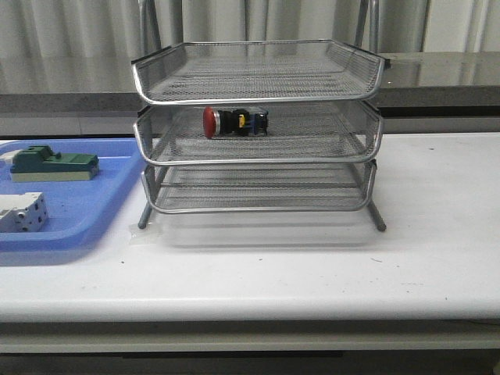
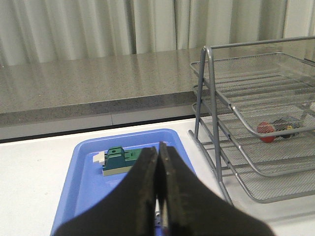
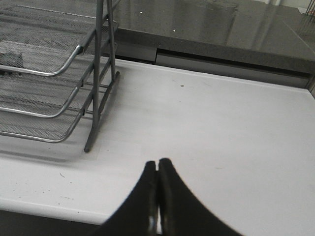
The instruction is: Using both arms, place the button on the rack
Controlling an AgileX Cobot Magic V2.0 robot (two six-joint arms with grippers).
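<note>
One blue tray [image 1: 74, 207] at the left of the white tabletop [image 1: 312, 266], holding two parts: one green block [image 1: 53, 164] and one white boxy component [image 1: 22, 212]. One silver wire-mesh rack [image 1: 258, 129] of three tiers at centre. One button [image 1: 234, 122], lying on its side on the middle tier, red head towards the left. Left hand [image 2: 158, 187]: clenched, fingers pressed together, grasping nothing, poised above the blue tray. Right hand [image 3: 157, 191]: likewise clenched and empty, over bare tabletop to the right of the rack, apart from it.
</note>
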